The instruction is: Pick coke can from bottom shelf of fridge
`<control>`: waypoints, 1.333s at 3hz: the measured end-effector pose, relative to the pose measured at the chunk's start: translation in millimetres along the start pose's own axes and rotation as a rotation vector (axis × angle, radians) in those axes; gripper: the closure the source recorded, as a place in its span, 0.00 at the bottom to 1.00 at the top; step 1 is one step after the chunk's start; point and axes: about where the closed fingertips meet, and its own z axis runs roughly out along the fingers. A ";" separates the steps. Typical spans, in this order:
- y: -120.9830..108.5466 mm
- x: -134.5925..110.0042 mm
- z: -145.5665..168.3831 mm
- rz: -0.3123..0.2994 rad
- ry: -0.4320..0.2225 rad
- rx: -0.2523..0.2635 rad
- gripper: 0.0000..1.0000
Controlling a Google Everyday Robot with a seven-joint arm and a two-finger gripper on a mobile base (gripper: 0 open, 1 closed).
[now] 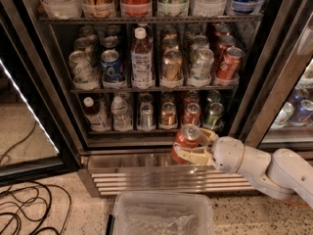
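Observation:
The fridge [274,82] stands open with its dark interior full of drinks. My gripper [191,147] is in front of the ribbed steel grille [171,177], just below the bottom shelf [151,130]. It is shut on the red coke can [187,137], whose silver lid faces the camera; the can is tilted and outside the fridge. My white arm [266,168] reaches in from the lower right. Another red can [191,114] stands on the bottom shelf between a bronze-gold can [167,114] and a green can [213,114].
A clear plastic bin [164,214] sits on the floor below the grille. Black cables [24,209] lie at lower left. The open glass door [29,106] is at left, a second fridge compartment [296,111] at right. The upper racks hold several cans and bottles.

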 end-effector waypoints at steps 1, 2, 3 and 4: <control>32.0 -29.6 -3.2 -0.035 -0.032 -0.158 1.00; 64.5 -57.8 -8.6 -0.056 -0.070 -0.273 1.00; 87.0 -85.0 -11.8 -0.070 -0.085 -0.305 1.00; 97.5 -110.7 -10.1 -0.086 -0.080 -0.291 1.00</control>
